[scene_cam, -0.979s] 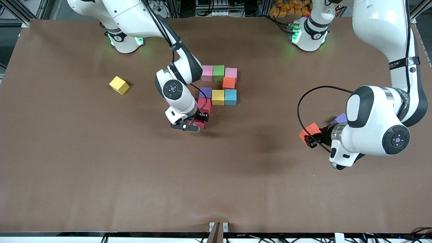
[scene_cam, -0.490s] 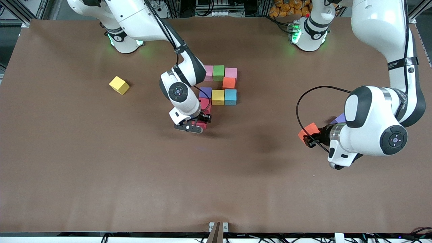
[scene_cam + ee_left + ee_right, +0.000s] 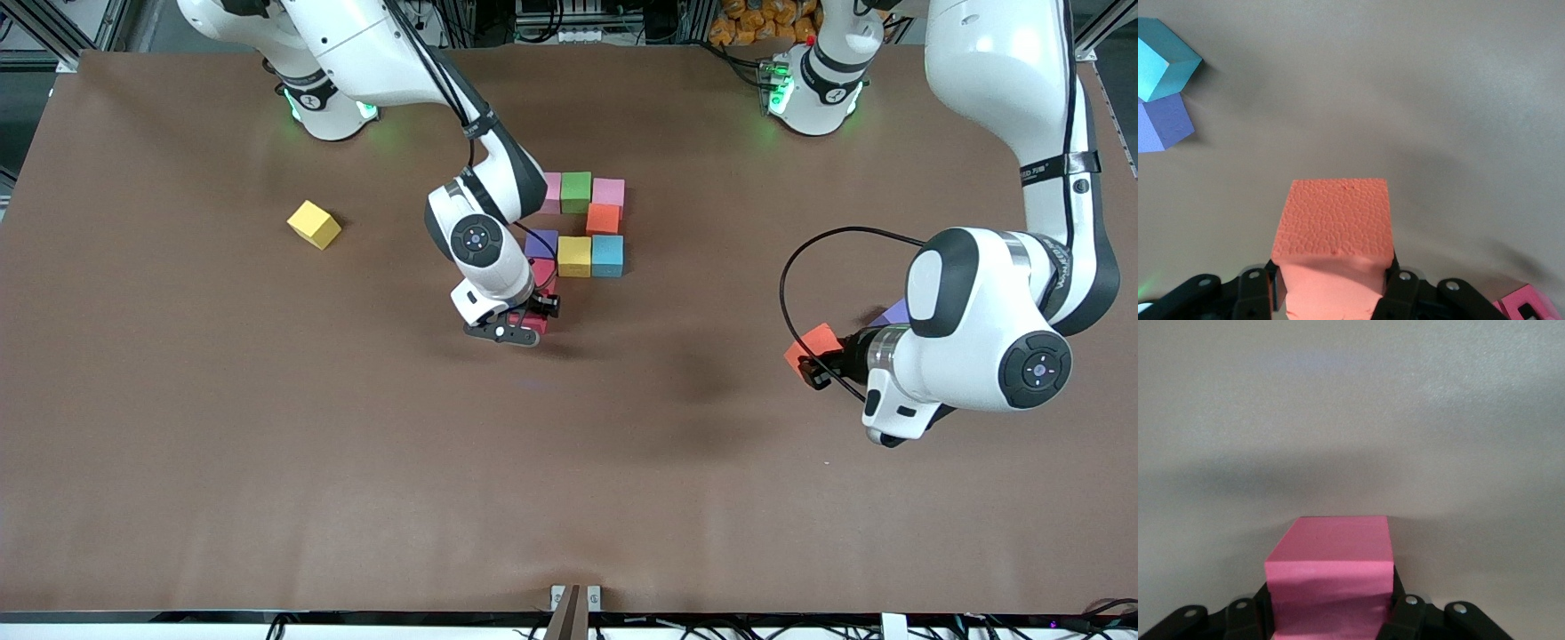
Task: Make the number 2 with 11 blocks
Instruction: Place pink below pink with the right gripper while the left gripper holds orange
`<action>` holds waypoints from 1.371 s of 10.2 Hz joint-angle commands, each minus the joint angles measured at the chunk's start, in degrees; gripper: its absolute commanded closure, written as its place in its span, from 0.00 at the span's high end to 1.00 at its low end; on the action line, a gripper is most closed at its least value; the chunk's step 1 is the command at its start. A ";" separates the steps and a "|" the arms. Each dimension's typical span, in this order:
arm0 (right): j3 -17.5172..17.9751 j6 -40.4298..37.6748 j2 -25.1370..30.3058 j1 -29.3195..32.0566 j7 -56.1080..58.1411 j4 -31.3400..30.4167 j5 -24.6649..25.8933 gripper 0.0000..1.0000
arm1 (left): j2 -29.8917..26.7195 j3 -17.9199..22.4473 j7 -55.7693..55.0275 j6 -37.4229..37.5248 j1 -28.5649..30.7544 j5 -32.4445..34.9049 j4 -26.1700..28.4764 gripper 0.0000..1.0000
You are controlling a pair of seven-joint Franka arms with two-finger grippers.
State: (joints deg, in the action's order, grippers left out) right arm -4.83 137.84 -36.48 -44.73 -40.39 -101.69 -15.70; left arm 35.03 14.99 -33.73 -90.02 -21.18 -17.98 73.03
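While the front view is taken first, the right gripper (image 3: 531, 320) sits low at the near end of the partly built number 2 (image 3: 578, 227), its jaws clamped on a matte pink foam cube (image 3: 534, 325) just beside a red cube (image 3: 541, 269) of the digit. At the left arm's end of the brown table (image 3: 267, 444), the left gripper (image 3: 813, 366) is clamped on an orange foam cube (image 3: 807, 347); a purple cube (image 3: 896, 313) shows just beside the arm, and a loose yellow foam cube (image 3: 314, 223) lies well apart toward the right arm's end. Metal framing and cabling line the table's edges. From the left wrist view, the orange cube fills the jaws, with a light blue cube (image 3: 1161, 67) and a purple cube (image 3: 1163, 127) touching each other farther off. From the right wrist view, the pink cube sits pinched between the fingers (image 3: 1408, 610) over bare brown surface.
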 commanded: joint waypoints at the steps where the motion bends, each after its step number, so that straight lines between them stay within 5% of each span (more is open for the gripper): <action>1: 0.43 -0.46 -0.78 -0.97 -1.53 -0.62 -0.65 0.21 | 0.03 -0.14 -0.54 -0.34 -0.09 1.37 -0.08 0.10; 5: 0.43 0.15 -0.78 -1.85 -1.45 -1.85 -0.56 0.21 | 0.03 -0.05 -2.29 -0.34 -0.35 1.37 -0.16 0.09; 6: 0.43 -0.02 -0.78 -1.85 -1.53 -1.76 -0.56 0.45 | -0.14 -0.05 -4.74 -0.34 -0.52 1.37 -0.25 0.10; 7: 0.43 -0.11 -0.69 -1.85 -1.53 -1.76 -0.65 0.99 | -0.14 -0.14 -5.28 -0.34 -0.52 1.37 -0.25 0.10; 14: 0.35 -3.36 3.16 0.34 -4.61 1.05 -1.26 1.00 | 0.04 -0.67 -18.19 -0.33 -1.49 0.32 -0.25 0.10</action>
State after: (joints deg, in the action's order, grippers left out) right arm -4.55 136.18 -35.83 -45.44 -44.46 -100.66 -15.84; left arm 35.09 14.44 -48.75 -90.06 -22.25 -17.98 73.02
